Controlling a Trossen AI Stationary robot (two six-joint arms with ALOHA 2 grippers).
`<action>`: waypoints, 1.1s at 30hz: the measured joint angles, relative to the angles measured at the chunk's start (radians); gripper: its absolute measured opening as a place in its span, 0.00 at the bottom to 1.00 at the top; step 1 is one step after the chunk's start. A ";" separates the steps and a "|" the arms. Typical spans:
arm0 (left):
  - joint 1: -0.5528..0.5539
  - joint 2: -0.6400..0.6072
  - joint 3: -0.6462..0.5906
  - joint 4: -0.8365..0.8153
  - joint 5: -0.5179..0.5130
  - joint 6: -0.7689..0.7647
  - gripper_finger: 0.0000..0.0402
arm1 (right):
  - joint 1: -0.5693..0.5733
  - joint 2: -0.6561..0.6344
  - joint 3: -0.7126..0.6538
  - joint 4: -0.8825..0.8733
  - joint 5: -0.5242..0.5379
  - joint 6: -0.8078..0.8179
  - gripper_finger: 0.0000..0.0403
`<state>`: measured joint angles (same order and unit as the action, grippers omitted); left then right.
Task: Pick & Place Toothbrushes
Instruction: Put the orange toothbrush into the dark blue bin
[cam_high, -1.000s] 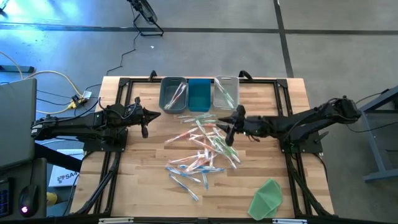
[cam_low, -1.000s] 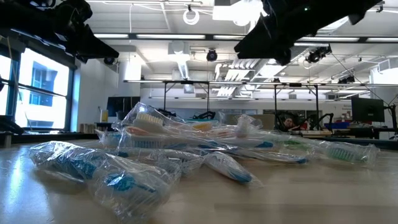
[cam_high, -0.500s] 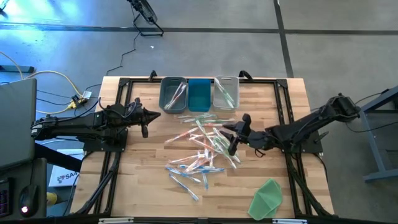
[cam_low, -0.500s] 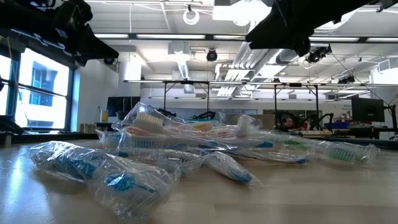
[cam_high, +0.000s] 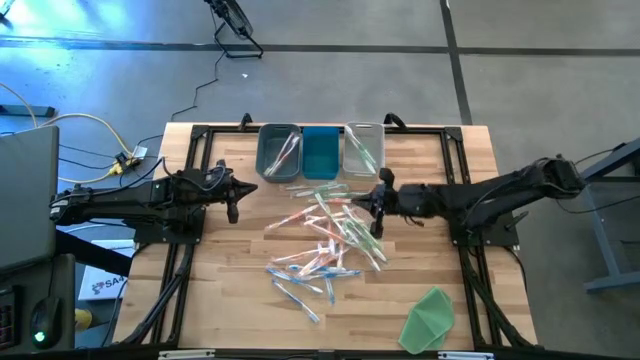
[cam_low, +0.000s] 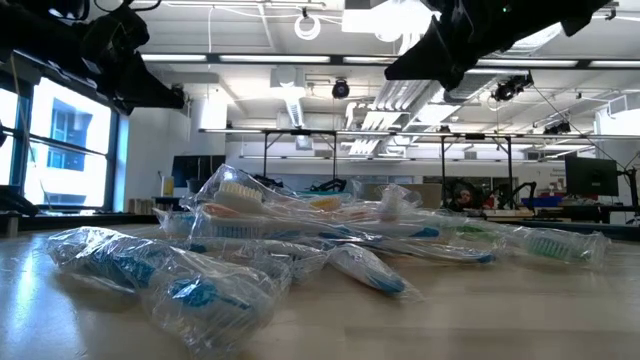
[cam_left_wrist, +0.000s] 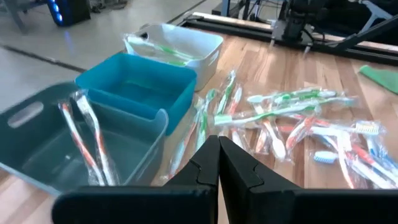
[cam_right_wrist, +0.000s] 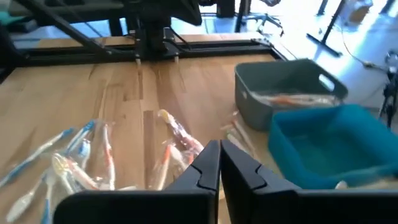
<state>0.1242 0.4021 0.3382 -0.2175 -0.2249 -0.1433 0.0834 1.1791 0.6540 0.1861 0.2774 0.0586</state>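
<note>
A loose pile of wrapped toothbrushes (cam_high: 325, 240) in pink, blue and green lies on the wooden table's middle (cam_low: 300, 225). My right gripper (cam_high: 372, 205) hovers above the pile's right side, fingers shut (cam_right_wrist: 219, 160) with nothing between them. My left gripper (cam_high: 240, 192) hangs above the table to the left of the pile, also shut (cam_left_wrist: 219, 155) and empty. A few pink toothbrushes (cam_left_wrist: 81, 137) lie in the grey bin (cam_high: 278, 152), and a green one (cam_left_wrist: 165, 50) in the pale bin (cam_high: 363, 150).
Three bins stand in a row at the far edge: grey, blue (cam_high: 320, 152) and pale. The blue bin (cam_left_wrist: 137, 87) shows nothing inside. A flat green cloth (cam_high: 430, 318) lies at the near right corner. Black frame rails (cam_high: 460, 180) run along both sides of the table.
My right gripper has swung a little toward the table's right and near edges and then come back over the pile's right side, staying well above it. The toothbrushes have not moved.
</note>
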 joint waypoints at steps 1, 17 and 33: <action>0.000 0.002 0.000 -0.001 0.000 -0.016 0.00 | -0.020 -0.012 0.000 -0.004 -0.031 -0.031 0.01; 0.000 0.124 0.000 0.097 -0.005 -0.098 0.00 | -0.244 -0.118 0.000 -0.077 -0.321 -0.126 0.00; 0.000 0.358 0.002 0.199 -0.005 -0.098 0.00 | -0.244 -0.154 -0.001 -0.085 -0.198 -0.124 0.00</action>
<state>0.1238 0.7597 0.3397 -0.0185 -0.2294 -0.2410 -0.1604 1.0250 0.6533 0.1015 0.0796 -0.0655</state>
